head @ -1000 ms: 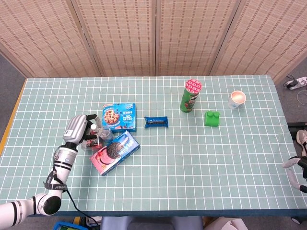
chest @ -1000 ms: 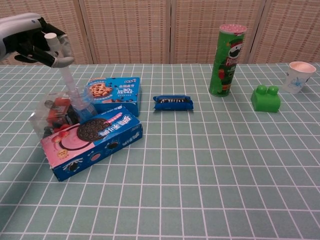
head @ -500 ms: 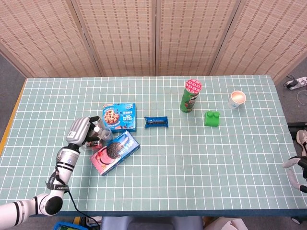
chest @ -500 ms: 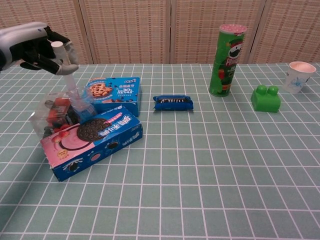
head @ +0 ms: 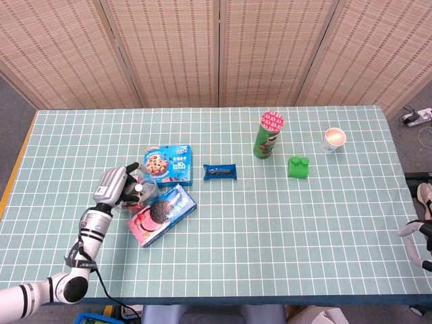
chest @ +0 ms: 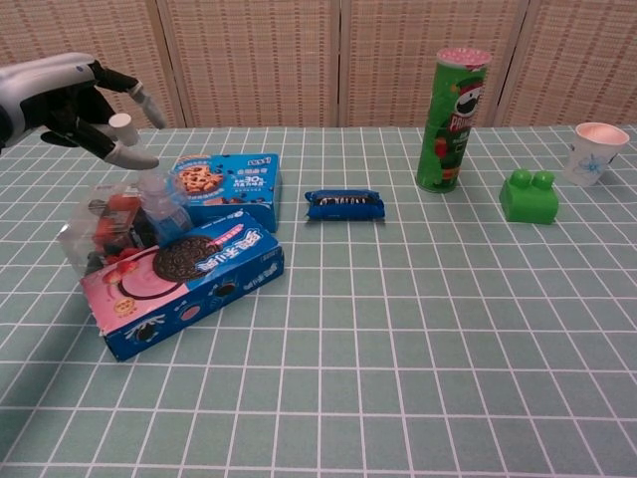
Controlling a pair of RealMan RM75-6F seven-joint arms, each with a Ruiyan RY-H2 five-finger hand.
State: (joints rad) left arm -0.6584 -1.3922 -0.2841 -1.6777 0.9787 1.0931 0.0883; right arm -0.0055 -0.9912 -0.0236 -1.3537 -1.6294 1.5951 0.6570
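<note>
Under left hand (chest: 80, 100), clear bottle (chest: 149, 194), prob. touching fingertips.

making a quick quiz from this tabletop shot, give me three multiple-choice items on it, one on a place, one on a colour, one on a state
1. Where does the small dark blue snack wrapper lie?
A. on the green brick
B. flat on the cloth between the light blue cookie box and the tall green crisp can
C. inside the cup

2. What colour is the plastic building brick?
A. green
B. yellow
C. red

3. How does the tall green crisp can stand?
A. on its side
B. upside down in the cup
C. upright with its pink lid on

Answers: 1 B, the chest view shows the wrapper alone on the checked cloth between box and can. 2 A, the brick is bright green in both views. 3 C, the can stands on its base, lid on top.
</note>
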